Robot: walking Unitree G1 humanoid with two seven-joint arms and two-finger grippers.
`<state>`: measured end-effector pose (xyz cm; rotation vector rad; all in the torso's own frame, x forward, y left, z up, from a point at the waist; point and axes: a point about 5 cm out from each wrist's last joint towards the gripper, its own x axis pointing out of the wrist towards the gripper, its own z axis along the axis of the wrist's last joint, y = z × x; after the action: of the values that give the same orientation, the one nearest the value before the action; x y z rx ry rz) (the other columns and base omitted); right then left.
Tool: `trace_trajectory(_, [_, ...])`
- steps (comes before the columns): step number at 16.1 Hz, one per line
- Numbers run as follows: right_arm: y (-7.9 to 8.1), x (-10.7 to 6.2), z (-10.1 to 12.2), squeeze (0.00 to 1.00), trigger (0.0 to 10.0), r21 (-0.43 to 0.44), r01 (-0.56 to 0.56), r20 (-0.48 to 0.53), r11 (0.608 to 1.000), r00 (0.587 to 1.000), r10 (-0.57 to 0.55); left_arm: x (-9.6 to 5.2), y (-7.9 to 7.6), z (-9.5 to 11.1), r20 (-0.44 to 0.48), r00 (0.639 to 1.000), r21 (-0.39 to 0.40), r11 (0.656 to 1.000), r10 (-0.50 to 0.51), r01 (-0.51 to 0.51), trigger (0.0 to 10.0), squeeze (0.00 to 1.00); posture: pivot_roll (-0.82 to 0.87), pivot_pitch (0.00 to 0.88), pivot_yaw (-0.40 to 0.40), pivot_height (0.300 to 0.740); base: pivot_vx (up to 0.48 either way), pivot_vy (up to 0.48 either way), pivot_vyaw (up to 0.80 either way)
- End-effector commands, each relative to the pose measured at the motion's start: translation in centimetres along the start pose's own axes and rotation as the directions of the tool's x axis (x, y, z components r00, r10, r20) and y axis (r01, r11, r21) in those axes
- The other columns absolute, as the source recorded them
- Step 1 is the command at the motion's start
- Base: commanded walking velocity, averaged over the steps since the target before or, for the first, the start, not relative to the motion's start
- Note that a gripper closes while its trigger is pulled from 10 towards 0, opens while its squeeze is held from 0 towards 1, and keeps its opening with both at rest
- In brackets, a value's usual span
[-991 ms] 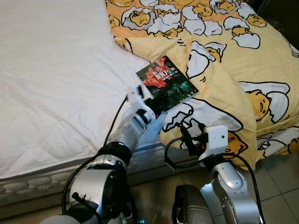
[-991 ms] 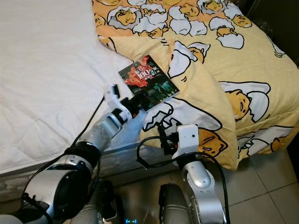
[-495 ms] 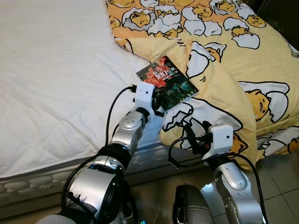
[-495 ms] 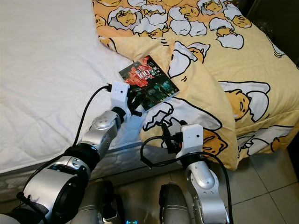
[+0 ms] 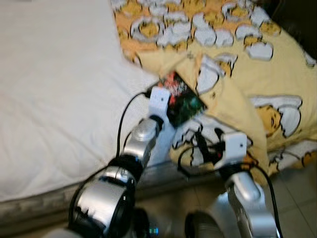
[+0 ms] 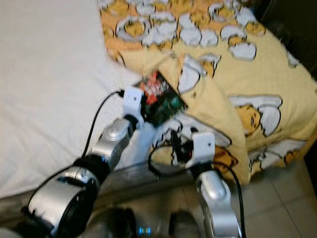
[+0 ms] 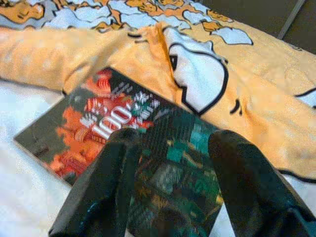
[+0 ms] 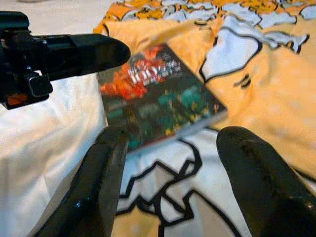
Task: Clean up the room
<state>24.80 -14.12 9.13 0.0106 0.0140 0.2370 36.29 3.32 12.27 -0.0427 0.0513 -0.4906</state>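
A dark book with a red and green cover [image 5: 184, 98] lies on the bed where the white sheet meets the yellow blanket. My left gripper [image 7: 173, 140] hovers open right over the book's near half, one black finger [image 7: 106, 177] on each side of the cover. In the eye views its white wrist box [image 5: 159, 99] sits at the book's near corner. My right gripper [image 8: 175, 140] is open and empty, held at the bed's edge over the blanket, pointing at the book [image 8: 158, 96]. The left gripper's finger [image 8: 74, 52] crosses the right wrist view.
A yellow blanket with egg cartoons [image 5: 257, 74] covers the right of the bed and hangs over its edge. White quilted sheet [image 5: 59, 89] spreads to the left. The mattress side [image 5: 49, 203] runs below, with grey tiled floor [image 5: 294, 198] at the right.
My left wrist has turned and risen a little, keeping its fingers over the book. The head camera has shifted a little and the eye views are blurred. The right arm has risen a little.
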Motion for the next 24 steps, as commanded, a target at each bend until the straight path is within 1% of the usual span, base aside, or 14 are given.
trace_trajectory(1, [-0.3,-0.2,-0.4,0.00,10.0,0.007,0.018,-0.009,1.000,1.000,-0.018,-0.1,-0.7,-0.4,-0.008,1.000,0.007,1.000,-0.026,0.026,10.0,1.00,-0.18,0.142,0.020,0.740,0.000,0.000,0.00])
trace_trajectory(5, [-0.4,-0.1,-0.3,0.00,10.0,-0.003,0.029,0.004,1.000,1.000,-0.029,-0.1,-0.6,-0.6,-0.016,1.000,0.006,1.000,-0.018,0.018,10.0,1.00,-0.18,0.139,0.022,0.740,0.000,0.000,0.00])
trace_trajectory(8, [-0.5,0.2,-0.5,0.00,10.0,-0.020,0.041,-0.007,0.999,0.999,-0.041,-0.2,-0.4,-0.8,-0.023,1.000,0.002,1.000,-0.007,0.007,10.0,1.00,-0.18,0.128,0.024,0.740,0.000,0.000,0.00])
trace_trajectory(12, [-0.3,0.4,-0.5,0.00,10.0,-0.029,0.035,-0.009,0.999,0.999,-0.035,-0.4,0.0,-0.9,-0.012,1.000,-0.038,0.999,0.012,-0.012,10.0,1.00,-0.17,0.118,0.024,0.740,0.000,0.000,0.00])
trace_trajectory(14, [-0.3,0.6,-1.0,0.00,10.0,-0.049,0.048,-0.058,0.998,0.997,-0.051,-0.4,-0.1,-0.9,-0.013,1.000,-0.036,0.999,0.011,-0.011,10.0,1.00,-0.17,0.115,0.025,0.740,0.000,0.000,0.26])
trace_trajectory(15, [-0.2,0.7,-1.1,0.00,10.0,-0.061,0.045,-0.061,0.997,0.997,-0.049,-0.4,-0.1,-1.0,-0.015,1.000,-0.032,0.999,0.009,-0.010,10.0,1.00,-0.17,0.114,0.025,0.740,0.000,0.000,0.59])
trace_trajectory(16, [-0.3,0.7,-1.1,0.00,10.0,-0.045,0.051,-0.058,0.998,0.997,-0.054,-0.4,-0.1,-1.0,-0.017,1.000,-0.028,1.000,0.006,-0.007,10.0,1.00,-0.17,0.112,0.027,0.732,0.000,0.000,0.44])
trace_trajectory(18, [-0.4,0.7,-1.2,0.00,10.0,-0.042,0.060,-0.057,0.997,0.996,-0.062,-0.4,-0.1,-1.0,-0.019,1.000,-0.020,1.000,0.002,-0.002,10.0,1.00,-0.17,0.108,0.027,0.714,0.000,0.000,0.42])
trace_trajectory(20, [-0.5,0.7,-1.2,0.00,10.0,-0.045,0.063,-0.061,0.997,0.996,-0.066,-0.4,-0.2,-1.0,-0.021,1.000,-0.008,1.000,-0.001,0.001,10.0,1.00,-0.17,0.108,0.027,0.702,0.000,0.000,0.42])
trace_trajectory(21, [-0.6,0.7,-1.3,0.00,10.0,-0.056,0.071,-0.061,0.996,0.995,-0.074,-0.5,-0.2,-1.0,-0.023,1.000,-0.004,1.000,-0.001,0.001,10.0,1.00,-0.17,0.101,0.027,0.688,0.000,0.000,0.00])
trace_trajectory(24, [-0.6,0.7,-1.4,0.00,10.0,-0.070,0.085,-0.054,0.994,0.995,-0.089,-0.5,-0.2,-1.1,-0.024,1.000,0.000,1.000,-0.005,0.005,10.0,1.00,-0.17,0.094,0.028,0.684,0.000,0.000,0.00])
